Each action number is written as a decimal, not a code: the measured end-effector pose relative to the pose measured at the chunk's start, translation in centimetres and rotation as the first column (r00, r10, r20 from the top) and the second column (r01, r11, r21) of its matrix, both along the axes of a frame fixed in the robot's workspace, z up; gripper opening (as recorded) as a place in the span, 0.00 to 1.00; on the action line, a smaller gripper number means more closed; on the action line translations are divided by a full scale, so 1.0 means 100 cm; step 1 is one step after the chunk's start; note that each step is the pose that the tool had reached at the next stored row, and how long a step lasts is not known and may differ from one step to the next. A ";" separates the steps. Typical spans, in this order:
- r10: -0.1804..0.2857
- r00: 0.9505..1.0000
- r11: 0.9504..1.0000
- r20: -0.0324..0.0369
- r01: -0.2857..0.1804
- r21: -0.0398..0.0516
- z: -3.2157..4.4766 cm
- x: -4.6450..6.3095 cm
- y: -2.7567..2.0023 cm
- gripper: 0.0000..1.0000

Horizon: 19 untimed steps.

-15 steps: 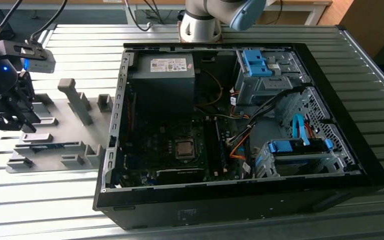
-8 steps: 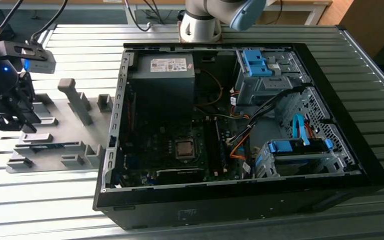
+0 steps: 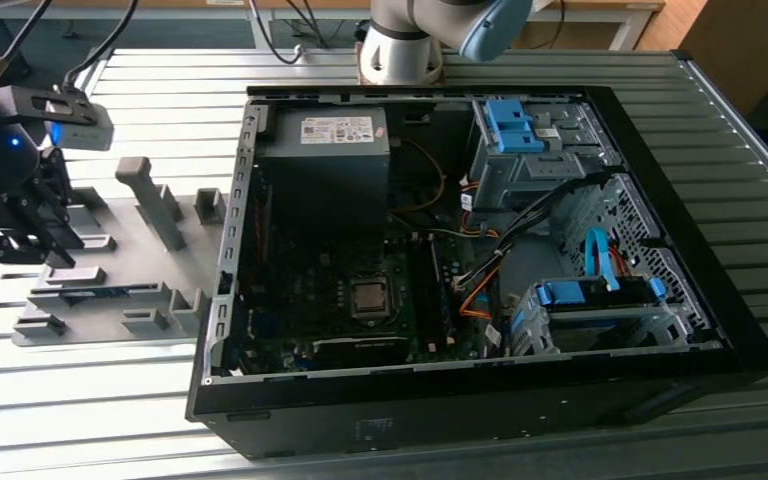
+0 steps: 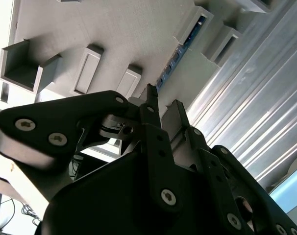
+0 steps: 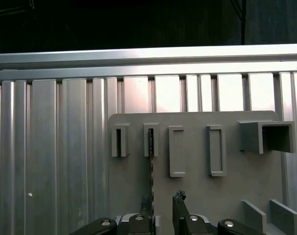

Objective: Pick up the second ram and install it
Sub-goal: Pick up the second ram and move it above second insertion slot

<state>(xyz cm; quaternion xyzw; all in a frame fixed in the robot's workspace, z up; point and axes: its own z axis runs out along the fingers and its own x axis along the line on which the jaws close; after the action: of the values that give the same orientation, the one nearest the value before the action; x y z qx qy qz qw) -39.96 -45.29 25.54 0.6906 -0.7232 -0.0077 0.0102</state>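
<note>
At the exterior view's left the jaws hang over a grey holder plate on the ribbed metal surface. They stand parted, holding nothing. The second ram stands on edge in a slot of the plate, running straight ahead of the jaws, its near end beside 1 fingertip. The open computer case sits well apart, toward the exterior view's right.

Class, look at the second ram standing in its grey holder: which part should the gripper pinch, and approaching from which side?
Pinch the exposed upper long edge of the second ram, squeezing its two flat faces, clear of the slotted block holding its end. It stands on edge on the grey plate, so a descent from above looks best; the open gripper hovers nearby.
</note>
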 end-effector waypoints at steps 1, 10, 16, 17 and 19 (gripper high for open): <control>0.000 1.000 1.000 0.000 0.000 0.000 -0.0004 0.000 0.0000 0.31; 0.000 1.000 1.000 0.000 0.000 0.000 -0.0043 0.000 -0.0006 0.31; 0.000 1.000 1.000 0.000 0.000 0.000 -0.0071 0.000 -0.0021 0.31; 0.000 1.000 1.000 0.000 0.000 0.000 -0.0072 0.000 -0.0021 0.31; 0.000 1.000 1.000 0.000 0.000 0.000 -0.0074 0.000 -0.0022 0.31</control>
<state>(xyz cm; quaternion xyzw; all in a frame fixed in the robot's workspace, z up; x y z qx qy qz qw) -39.96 -45.51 24.79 0.6905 -0.7232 -0.0077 0.0102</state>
